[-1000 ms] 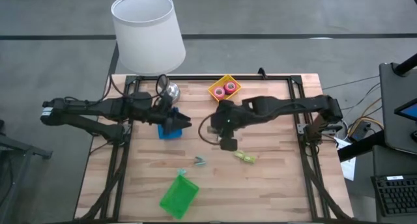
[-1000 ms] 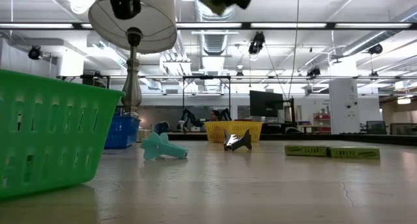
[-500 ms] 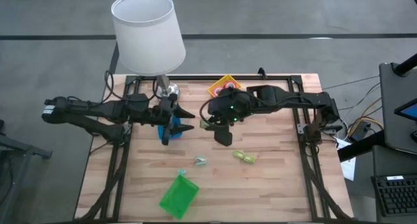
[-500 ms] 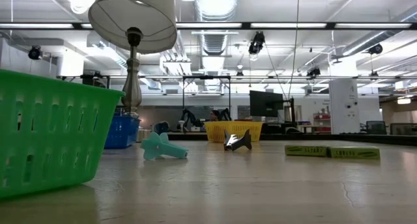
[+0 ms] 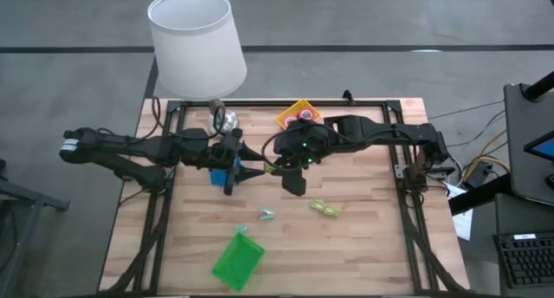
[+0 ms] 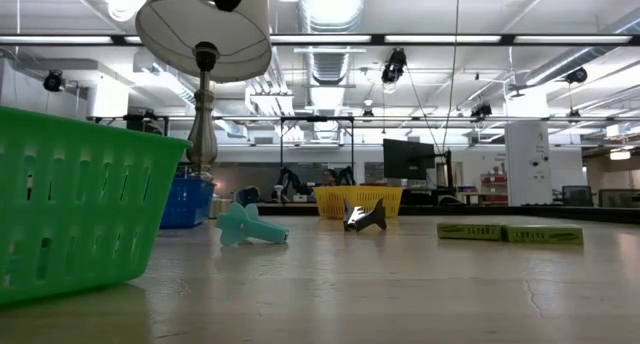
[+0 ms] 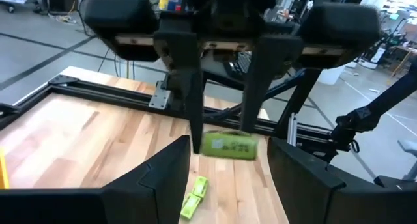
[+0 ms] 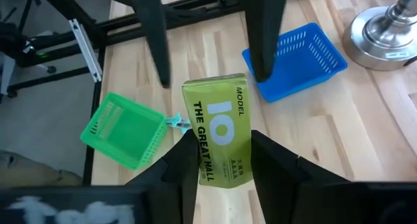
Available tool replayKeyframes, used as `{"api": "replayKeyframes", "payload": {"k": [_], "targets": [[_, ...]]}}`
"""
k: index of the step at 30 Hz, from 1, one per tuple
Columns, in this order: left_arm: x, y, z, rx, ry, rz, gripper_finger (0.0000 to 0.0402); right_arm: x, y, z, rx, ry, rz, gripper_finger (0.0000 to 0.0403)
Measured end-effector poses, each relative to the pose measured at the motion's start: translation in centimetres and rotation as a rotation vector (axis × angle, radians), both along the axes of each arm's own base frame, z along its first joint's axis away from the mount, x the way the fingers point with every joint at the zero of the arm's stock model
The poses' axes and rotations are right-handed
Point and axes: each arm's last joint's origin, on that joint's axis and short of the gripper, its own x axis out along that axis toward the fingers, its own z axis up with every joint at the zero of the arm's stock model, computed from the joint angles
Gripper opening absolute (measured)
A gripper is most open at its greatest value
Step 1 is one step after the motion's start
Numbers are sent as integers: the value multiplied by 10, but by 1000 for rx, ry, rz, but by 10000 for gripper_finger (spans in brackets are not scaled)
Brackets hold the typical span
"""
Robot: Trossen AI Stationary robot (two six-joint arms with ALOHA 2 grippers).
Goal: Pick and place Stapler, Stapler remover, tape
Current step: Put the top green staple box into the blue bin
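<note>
My right gripper (image 8: pixel 220 144) is clamped on a lime-green box (image 8: pixel 215 116), one finger on each long side, carried in the air above the middle of the table (image 5: pixel 372 237); my left gripper (image 7: pixel 228 151) faces it from nine o'clock with its jaws spread wide, the fingertips standing on either side of the box's far end; whether they touch it I cannot tell; under my left arm, at about ten o'clock from the table's centre, sits the blue basket (image 5: pixel 222 175), and the lamp (image 5: pixel 197 42) stands beyond it towards eleven; the yellow basket (image 5: pixel 293 113) is at twelve o'clock by the far edge, the pink tape (image 5: pixel 305 114) showing inside it just past my right arm; a second lime-green piece (image 5: pixel 325 209) lies flat on the boards at about four o'clock; the small silver claw-shaped remover (image 6: pixel 364 216) and a teal piece (image 6: pixel 250 226) lie close together near six o'clock; the green basket (image 5: pixel 237 262) stands upright farther out at seven o'clock
</note>
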Motion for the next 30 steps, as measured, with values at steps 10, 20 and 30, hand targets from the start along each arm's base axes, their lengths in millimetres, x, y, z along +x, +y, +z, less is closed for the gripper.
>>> {"api": "replayKeyframes", "payload": {"k": [10,20,30], "targets": [[7,0,-4,-21,3,5,209,0,0,0,9,1,-9,115],[8,-1,-4,-49,6,7,157,0,0,0,6,1,-6,117],[9,-1,-5,-71,9,9,113,0,0,0,6,0,-6,123]]}}
